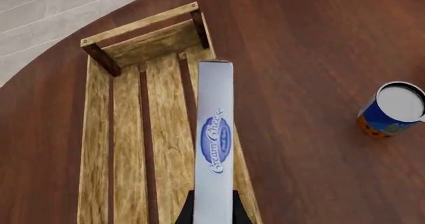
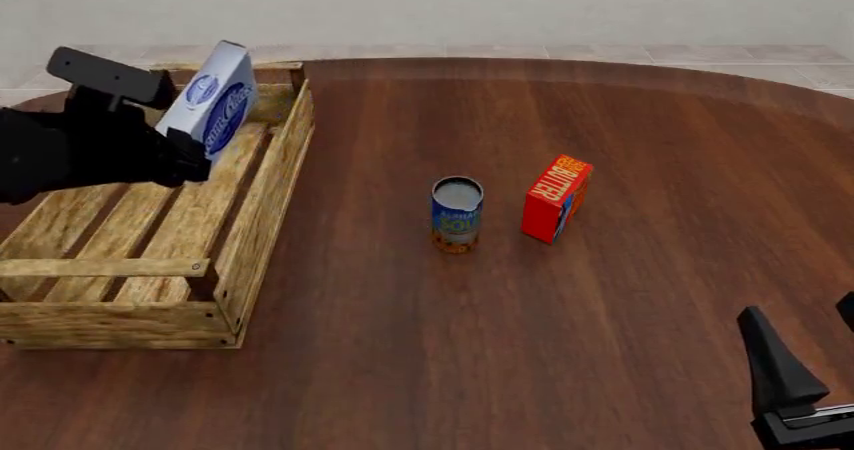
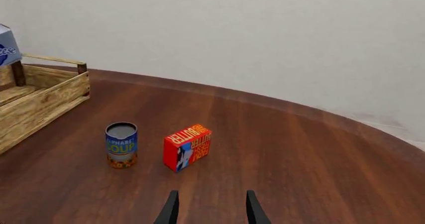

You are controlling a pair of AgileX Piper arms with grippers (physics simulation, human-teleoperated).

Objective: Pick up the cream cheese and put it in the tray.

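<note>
The cream cheese (image 2: pixel 216 98), a white carton with a blue oval logo, hangs tilted above the far part of the tray (image 2: pixel 271 195), a light wooden slatted crate at the table's left. My left gripper (image 2: pixel 184 156) is shut on the carton's lower end. In the left wrist view the cream cheese (image 1: pixel 215 134) runs lengthwise out from the dark fingers (image 1: pixel 186 212), over the right-hand slats of the tray (image 1: pixel 126 139). My right gripper (image 3: pixel 209 208) stands open with nothing in it, low at the near right of the table, its fingers (image 2: pixel 771 365) showing in the front view.
A blue-yellow can (image 2: pixel 457 214) stands upright mid-table. Just right of it stands a red-orange butter box (image 2: pixel 557 198). Both also show in the right wrist view, can (image 3: pixel 121 145) and butter box (image 3: pixel 187 147). The round table's edge curves just behind the tray.
</note>
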